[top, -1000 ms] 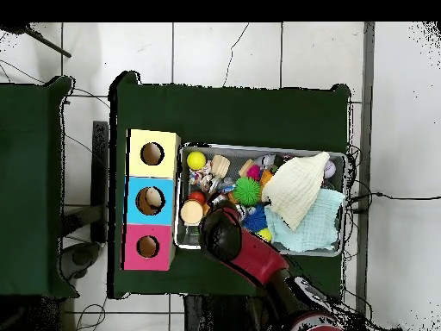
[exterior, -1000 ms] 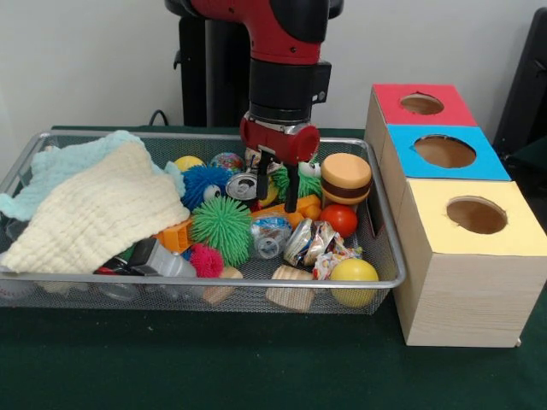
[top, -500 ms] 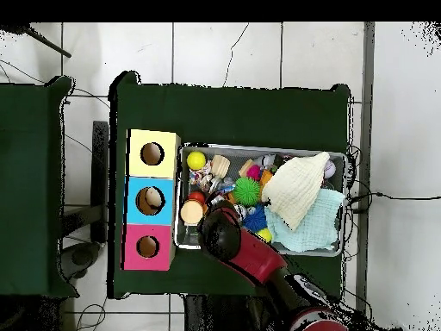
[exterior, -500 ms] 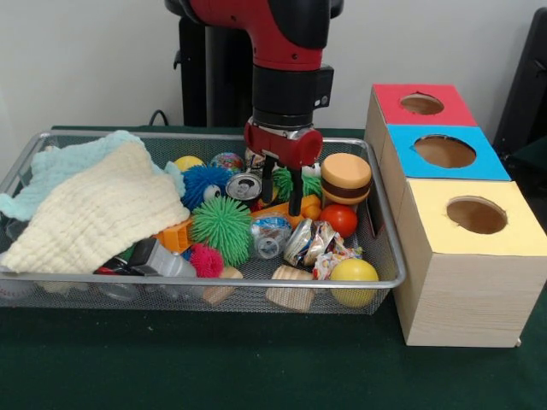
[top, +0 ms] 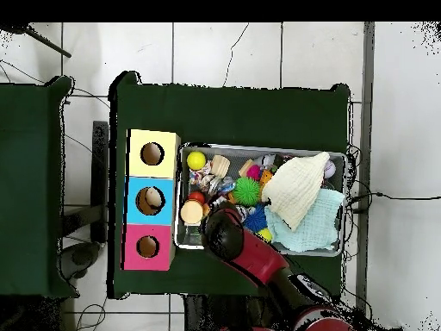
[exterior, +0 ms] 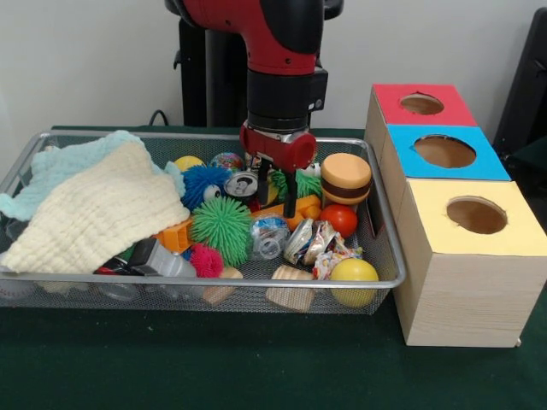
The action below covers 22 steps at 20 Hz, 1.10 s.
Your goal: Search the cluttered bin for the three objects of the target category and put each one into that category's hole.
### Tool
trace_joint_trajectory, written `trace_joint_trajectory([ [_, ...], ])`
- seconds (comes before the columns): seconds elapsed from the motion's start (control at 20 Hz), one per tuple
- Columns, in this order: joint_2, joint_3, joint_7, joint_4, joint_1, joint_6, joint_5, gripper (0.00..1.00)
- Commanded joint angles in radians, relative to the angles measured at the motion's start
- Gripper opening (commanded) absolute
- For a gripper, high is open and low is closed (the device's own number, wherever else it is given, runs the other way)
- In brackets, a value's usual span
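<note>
My gripper (exterior: pixel 277 196) hangs open in the back middle of the wire bin (exterior: pixel 389 256), nothing held between its fingers. A silver can (exterior: pixel 243 184) lies just left of the fingertips in the front view, and a small green spiky ball (exterior: pixel 304 182) sits right behind them. Close by are a toy burger (exterior: pixel 345 178), a red tomato (exterior: pixel 340 219), a yellow ball (exterior: pixel 353 274), a big green spiky ball (exterior: pixel 222 226) and a blue spiky ball (exterior: pixel 202 184). The box beside the bin has a red hole (exterior: pixel 420 104), a blue hole (exterior: pixel 444 151) and a yellow hole (exterior: pixel 476 214). In the overhead view the arm (top: pixel 245 252) hides the gripper.
Cream and pale blue cloths (exterior: pixel 90 205) cover the bin's left half in the front view. A foil wrapper (exterior: pixel 314 244), a crushed clear cup (exterior: pixel 269 235), wooden blocks (exterior: pixel 291 290), a pink spiky ball (exterior: pixel 206 260) and a grey toy (exterior: pixel 159 257) lie along the front. Something pale shows inside the blue hole (top: pixel 152 199).
The gripper has drifted slightly right and then back left in the front view over the can and small green ball, staying open. The objects in the bin have not moved.
</note>
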Motion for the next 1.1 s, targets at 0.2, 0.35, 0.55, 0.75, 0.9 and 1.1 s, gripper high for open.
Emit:
trace_joint_trajectory([
  [0.2,0.069,0.086,0.19,-0.088,-0.037,-0.03,-0.024,1.0],
  [0.35,0.057,0.078,0.19,-0.081,-0.026,-0.036,-0.025,1.0],
  [0.55,0.05,0.077,0.18,-0.085,-0.032,-0.023,-0.031,1.0],
  [0.75,0.03,0.065,0.182,-0.077,-0.02,-0.004,-0.018,1.0],
  [0.9,-0.003,0.044,0.185,-0.063,0.002,0.035,0.013,1.0],
  [1.1,-0.042,0.027,0.193,-0.043,0.021,0.075,0.039,1.0],
])
